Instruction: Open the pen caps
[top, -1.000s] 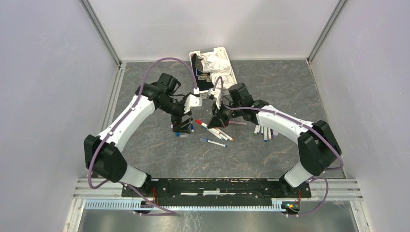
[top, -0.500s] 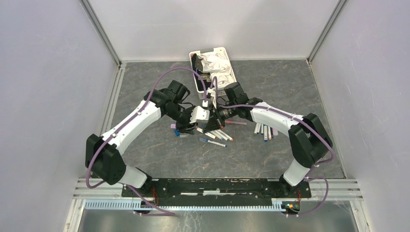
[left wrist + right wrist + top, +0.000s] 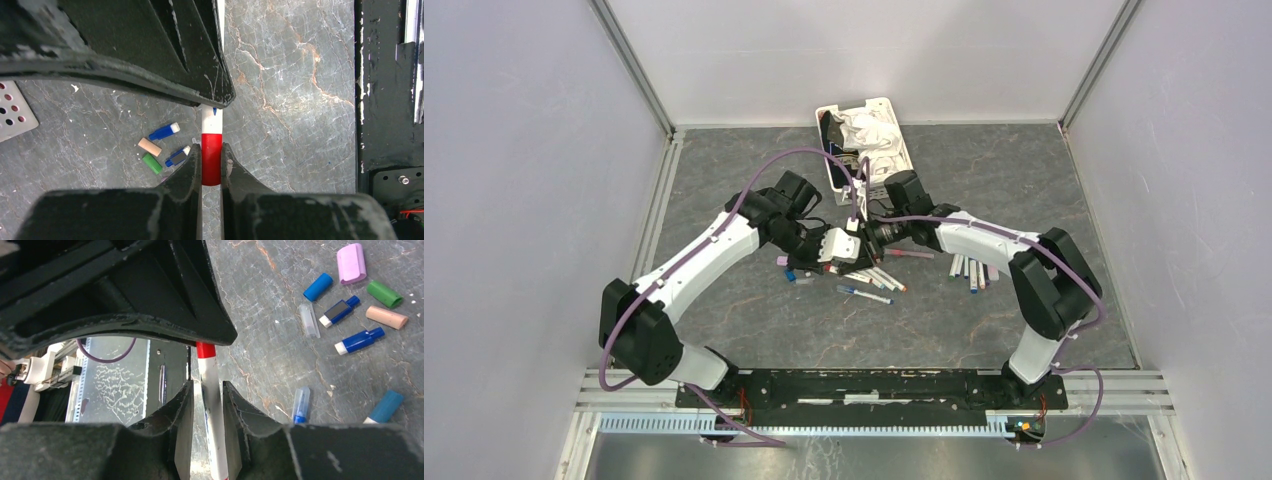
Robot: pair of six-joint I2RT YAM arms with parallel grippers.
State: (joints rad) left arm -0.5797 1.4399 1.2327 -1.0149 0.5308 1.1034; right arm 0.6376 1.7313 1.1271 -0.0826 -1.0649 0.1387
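Pen (image 3: pixel 212 410), marker type: white barrel with a red cap (image 3: pixel 211 165) seated on its end and a small blue mark on the barrel just beyond the cap. Location: mid-desk over the grey marbled desk (image 3: pixel 1024 180), held between the two grippers, just near of the white basket (image 3: pixel 890 104). Left gripper (image 3: pixel 211 150): jaws narrow, clamped on the red cap from both sides. Right gripper (image 3: pixel 207 386): jaws narrow about the white barrel with a sliver of gap on one side; whether they grip cannot be told. Loose caps (image 3: pixel 384 294) lie on the desk left of the grippers: pink, green, peach, blue, one clear. Further stock: pen cluster (image 3: pixel 879 278) just near of the grippers, pen row (image 3: pixel 969 270) to the right.
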